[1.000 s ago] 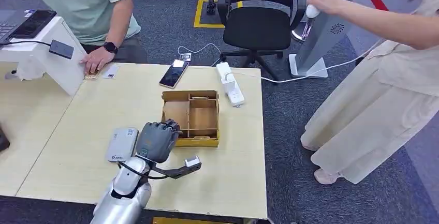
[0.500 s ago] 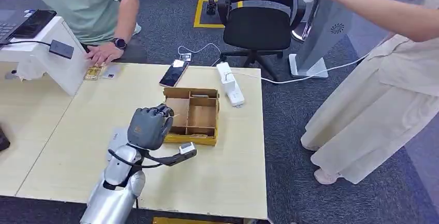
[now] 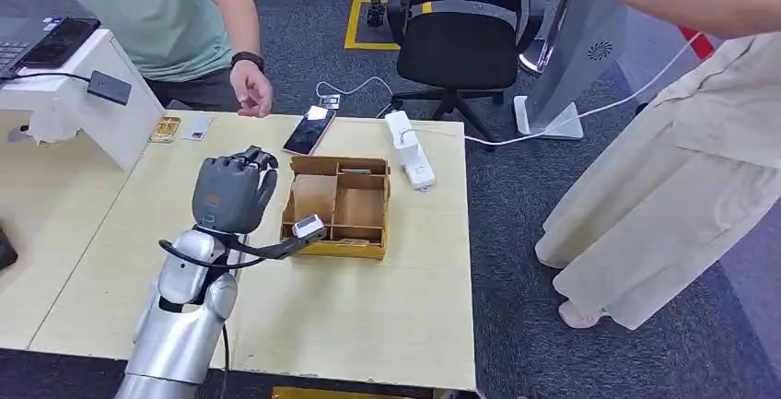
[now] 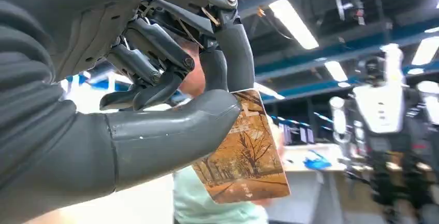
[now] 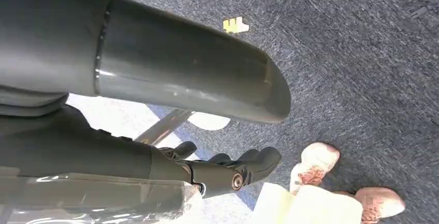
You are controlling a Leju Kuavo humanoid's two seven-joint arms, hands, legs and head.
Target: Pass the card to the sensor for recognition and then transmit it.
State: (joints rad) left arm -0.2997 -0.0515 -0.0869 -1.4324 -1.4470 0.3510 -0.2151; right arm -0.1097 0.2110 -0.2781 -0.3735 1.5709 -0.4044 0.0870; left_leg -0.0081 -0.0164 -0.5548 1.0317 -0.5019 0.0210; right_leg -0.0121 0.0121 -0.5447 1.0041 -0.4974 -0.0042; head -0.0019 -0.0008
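The left hand (image 3: 232, 193) is raised over the near-left part of the worktop (image 3: 405, 316), just left of the wooden compartment box (image 3: 339, 207). In the left wrist view its thumb and fingers (image 4: 235, 53) are closed on the card (image 4: 243, 154), a card printed with an autumn tree scene; it is pinched at one edge, with most of its face standing free of the hand. From the head view the card is hidden behind the hand's back.

The right hand (image 5: 228, 169) hangs low beside the robot over the grey carpet. Its fingers look loosely curled and nothing can be seen in them, and the hand is open.

The step in hand looks like the carry: the card is already lifted and is on its way to be read or handed on. The grey reader that the task calls the sensor cannot be made out near the arm, so I cannot say whether the reading is done. The raised height and the direction, toward the far-left corner, suggest the hand-over may be close.

Farther off, a phone (image 3: 309, 130) and a white power strip (image 3: 410, 152) lie near the far edge. Two small cards (image 3: 180, 128) lie at the far left, and above them a seated person's hand (image 3: 251, 97) hovers free.

The next move calls for keeping the pinch firm and the printed face unobstructed while reaching across to that person.
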